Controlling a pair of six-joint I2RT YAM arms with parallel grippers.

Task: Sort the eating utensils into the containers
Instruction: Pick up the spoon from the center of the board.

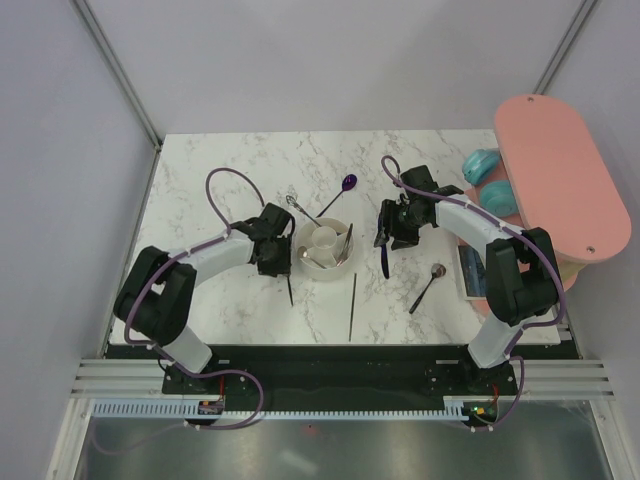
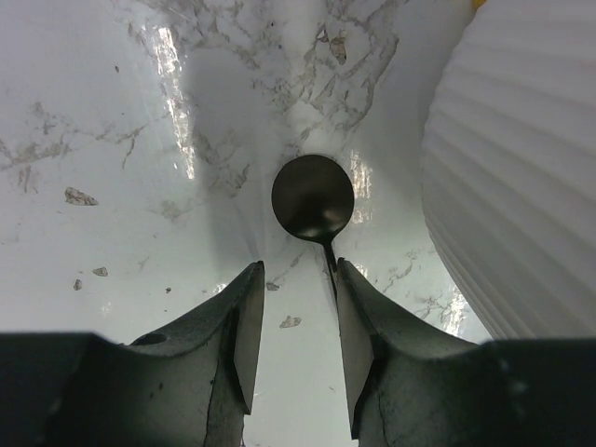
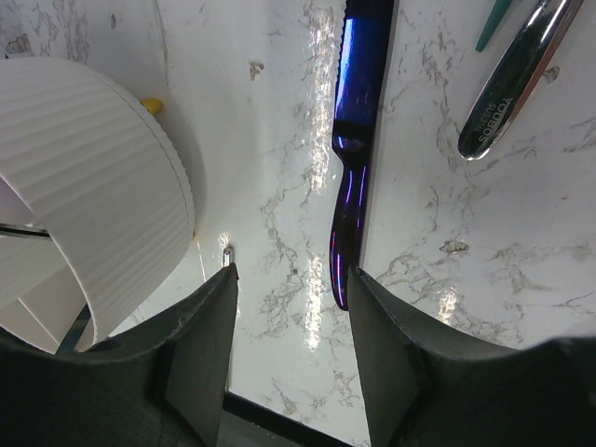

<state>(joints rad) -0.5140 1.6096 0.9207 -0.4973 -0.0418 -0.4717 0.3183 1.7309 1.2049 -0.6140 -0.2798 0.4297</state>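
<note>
The white round holder (image 1: 322, 262) stands mid-table with a silver utensil (image 1: 345, 245) in it. My left gripper (image 1: 278, 252) is open, low over the table just left of the holder. In the left wrist view (image 2: 296, 279) a black spoon (image 2: 313, 197) lies ahead of it, its thin handle running along the right finger's inner face. My right gripper (image 1: 392, 235) is open to the right of the holder. In the right wrist view (image 3: 291, 317) a blue-handled knife (image 3: 358, 140) lies with its handle end by the right finger. The holder's ribbed wall (image 3: 93, 186) is at left.
A purple spoon (image 1: 345, 185) and a silver wire utensil (image 1: 298, 206) lie behind the holder. A black stick (image 1: 352, 305) and a silver spoon (image 1: 430, 283) lie nearer the front. A pink oval board (image 1: 560, 190) and teal objects (image 1: 485, 165) are at right.
</note>
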